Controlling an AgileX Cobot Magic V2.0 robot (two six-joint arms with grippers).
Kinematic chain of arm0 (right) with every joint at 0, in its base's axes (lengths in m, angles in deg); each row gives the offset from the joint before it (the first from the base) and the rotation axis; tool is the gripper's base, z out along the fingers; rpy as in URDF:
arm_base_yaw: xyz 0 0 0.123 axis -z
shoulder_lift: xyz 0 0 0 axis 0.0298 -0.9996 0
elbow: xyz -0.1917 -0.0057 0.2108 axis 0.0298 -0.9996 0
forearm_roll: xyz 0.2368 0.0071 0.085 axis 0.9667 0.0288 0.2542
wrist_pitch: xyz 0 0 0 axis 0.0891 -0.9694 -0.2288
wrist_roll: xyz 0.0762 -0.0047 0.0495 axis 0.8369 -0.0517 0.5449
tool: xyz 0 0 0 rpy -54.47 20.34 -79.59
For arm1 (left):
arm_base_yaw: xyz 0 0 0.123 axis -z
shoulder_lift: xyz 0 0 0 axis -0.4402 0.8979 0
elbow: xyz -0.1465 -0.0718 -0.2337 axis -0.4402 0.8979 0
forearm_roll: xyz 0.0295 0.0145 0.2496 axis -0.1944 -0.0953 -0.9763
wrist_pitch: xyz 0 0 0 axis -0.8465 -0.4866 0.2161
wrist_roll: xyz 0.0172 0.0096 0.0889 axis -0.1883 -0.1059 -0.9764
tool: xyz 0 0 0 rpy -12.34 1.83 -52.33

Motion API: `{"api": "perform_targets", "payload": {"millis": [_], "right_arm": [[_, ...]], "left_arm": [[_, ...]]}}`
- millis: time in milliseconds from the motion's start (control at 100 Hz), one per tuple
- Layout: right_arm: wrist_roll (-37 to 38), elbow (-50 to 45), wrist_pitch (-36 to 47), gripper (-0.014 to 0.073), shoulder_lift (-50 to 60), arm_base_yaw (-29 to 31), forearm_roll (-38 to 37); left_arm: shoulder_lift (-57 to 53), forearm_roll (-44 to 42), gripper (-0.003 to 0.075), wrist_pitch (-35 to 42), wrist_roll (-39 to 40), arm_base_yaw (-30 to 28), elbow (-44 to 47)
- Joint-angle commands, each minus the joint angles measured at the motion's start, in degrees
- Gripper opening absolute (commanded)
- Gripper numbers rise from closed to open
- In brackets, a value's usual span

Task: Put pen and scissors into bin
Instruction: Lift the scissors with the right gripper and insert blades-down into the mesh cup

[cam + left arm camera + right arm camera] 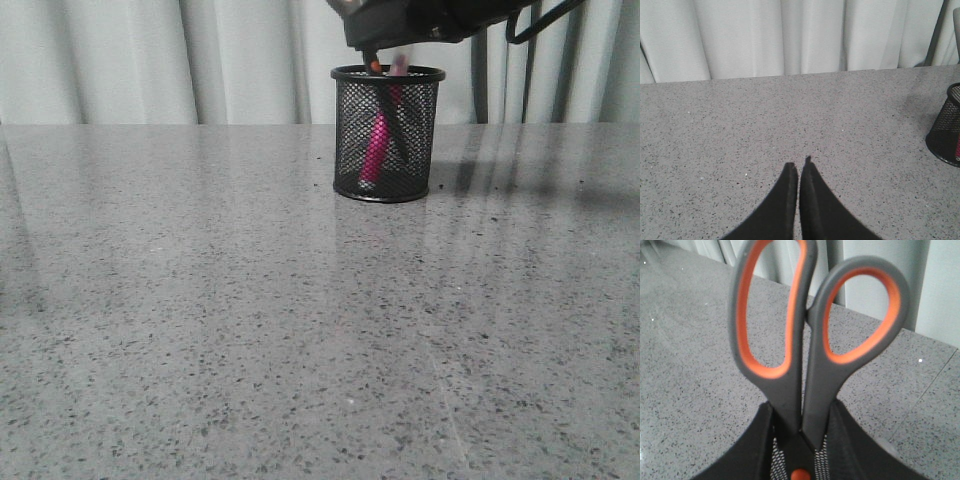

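The black wire-mesh bin (345, 73) stands on the grey table at the back, right of centre. The magenta pen (377, 146) leans inside it. The scissors (812, 385), grey handles lined in orange, stand handles up with the dark blades (394, 128) down inside the bin. My right gripper (802, 410) is just above the bin's rim, shut on the scissors below the handle loops; it also shows at the top of the front view (388, 52). The mesh (777, 460) shows between its fingers. My left gripper (799, 167) is shut and empty over bare table, left of the bin (946, 132).
White curtains hang behind the table's far edge. The grey speckled tabletop (300, 330) spreads in front of and to both sides of the bin. The right arm's dark cables (540, 20) hang at the upper right.
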Motion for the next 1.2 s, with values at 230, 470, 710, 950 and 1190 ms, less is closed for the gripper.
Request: {"api": "perform_targets", "payload": {"millis": [230,470,710,950,1190], "right_arm": [[-0.81,1.63,-2.09,-0.0076,2.49,0.20,-2.62],[-0.81,1.63,-2.22,-0.0062,2.49,0.20,-3.35],[-0.81,1.63,-3.13,0.0207,2.61,0.20,-3.80],[-0.81,1.63,-4.77,0.0283,3.67,0.39,-3.80],[-0.81,1.63,-5.26,0.0285,8.47,2.81,-3.80]], "left_arm": [[-0.28,0.67,-0.0019,4.35,0.48,-0.18,-1.74],[-0.28,0.67,-0.0019,4.35,0.48,-0.18,-1.74],[-0.28,0.67,-0.0019,4.35,0.48,-0.18,-1.74],[-0.28,0.67,-0.0019,4.15,0.48,-0.18,-1.74],[-0.28,0.67,-0.0019,4.11,0.48,-0.18,-1.74]]}}
